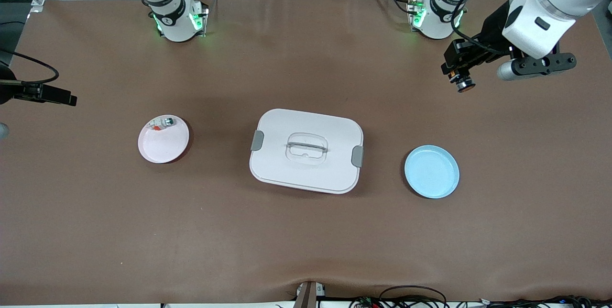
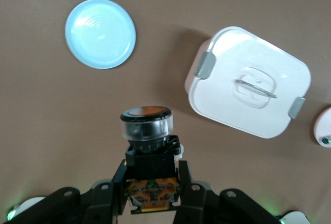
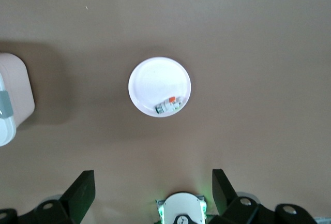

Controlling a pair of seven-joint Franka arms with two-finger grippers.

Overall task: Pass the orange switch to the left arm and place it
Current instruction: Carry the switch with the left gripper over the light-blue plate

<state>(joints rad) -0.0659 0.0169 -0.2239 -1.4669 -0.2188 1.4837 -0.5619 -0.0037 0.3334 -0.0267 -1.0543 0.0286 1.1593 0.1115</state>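
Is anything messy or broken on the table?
Nothing stands out. The box sits shut, the blue plate is bare, and the pink plate holds a small whitish part. Nothing is spilled or tipped over.

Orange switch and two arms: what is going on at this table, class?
The left gripper is shut on the orange switch, up in the air over bare table at the left arm's end. The right gripper waits open, high above the pink plate. The closed box sits mid-table between that plate and the empty blue plate.
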